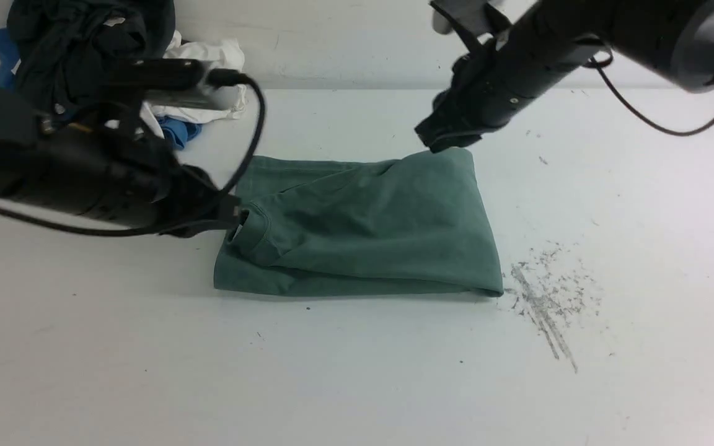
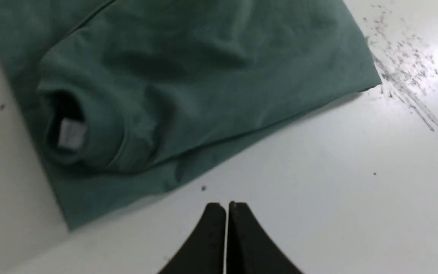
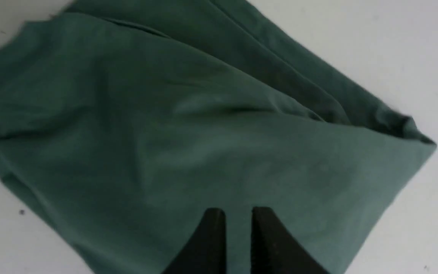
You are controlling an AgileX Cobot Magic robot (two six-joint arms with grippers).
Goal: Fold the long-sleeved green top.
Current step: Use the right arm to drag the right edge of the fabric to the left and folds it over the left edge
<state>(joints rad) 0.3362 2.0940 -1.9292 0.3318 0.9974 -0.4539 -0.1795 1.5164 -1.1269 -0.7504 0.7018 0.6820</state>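
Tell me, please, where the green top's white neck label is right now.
In the left wrist view, the label shows inside the collar, which in the front view is at the top's left end, near the left gripper.

prob. robotics lab, two robot arms (image 1: pixel 506 80), plain white tabletop (image 1: pixel 357 378)

Black (image 1: pixel 78 56), white (image 1: pixel 217 59) and blue garments (image 1: pixel 177 131) slump together (a rumpled heap).

Dark, bulky arms (image 1: pixel 109 161) carry black cables (image 1: pixel 251 133) and silvery bands (image 1: pixel 701 46).
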